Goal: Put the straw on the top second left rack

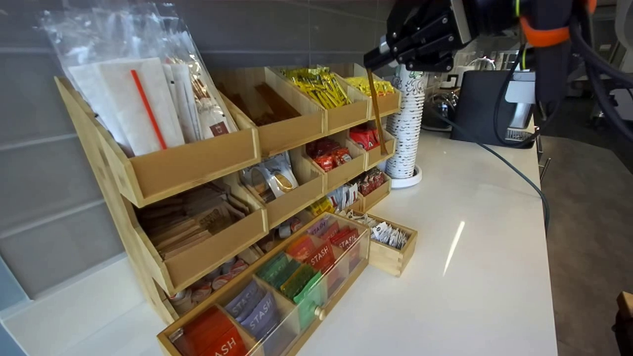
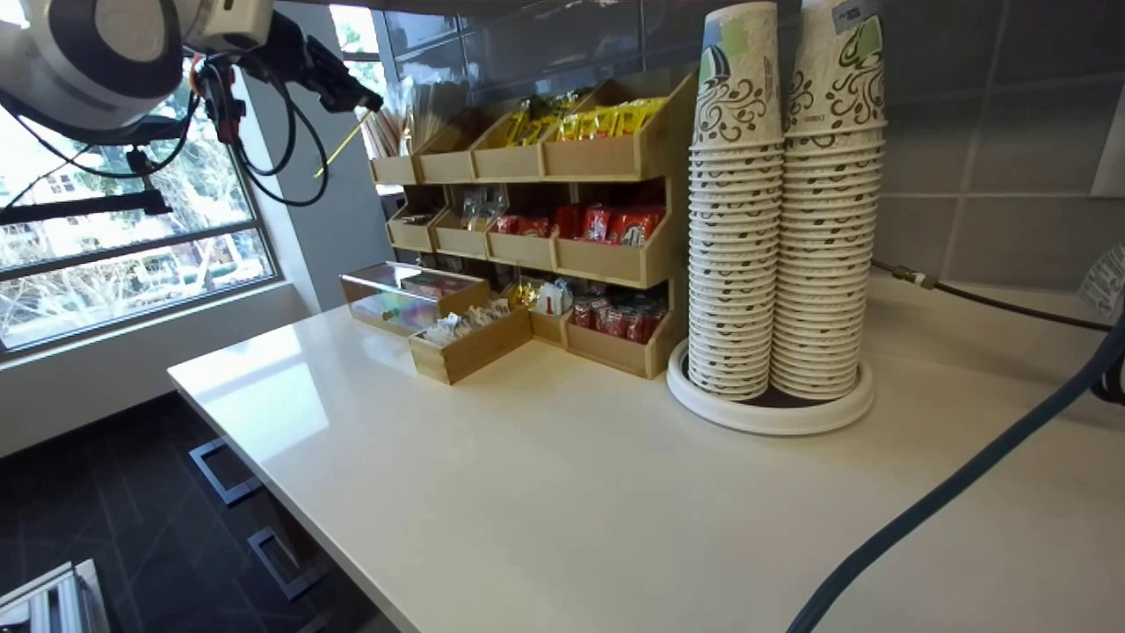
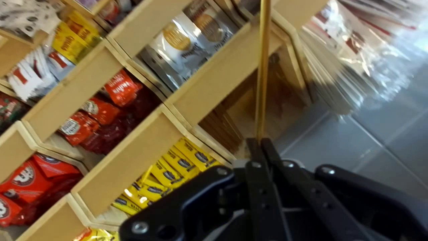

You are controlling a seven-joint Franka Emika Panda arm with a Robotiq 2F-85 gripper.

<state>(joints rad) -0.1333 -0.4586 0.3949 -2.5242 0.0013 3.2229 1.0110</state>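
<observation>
1. Ext. view: wooden organiser [image 1: 296, 201] is set along wall edge of counter [image 1: 470, 296]. The straw [image 1: 377, 113] is held near its upper end by the gripper [image 1: 371, 62], well above the counter, & hung nearly vert.; lower end is seen abt. level w/ mid tier. The top second left rack [image 1: 292, 133] is part-filled w/ brown sticks [image 1: 277, 101].
2. Ext. view: straw is shown slanted, higher than counter's far edge; it's over the counter. Tea box [image 2: 413, 290] is placed near that edge; cup stacks [image 2: 734, 264] are stood on white tray [image 2: 765, 423] nr. wall edge.
3. Wrist view: gripper is closed narrow, straw end pinched betw. its jaws. Straw is seen crossing rack's front panel; contact can't be told. Yellow packets [image 3: 174, 164] & clear bags [image 3: 352, 45] are seen either side.
</observation>
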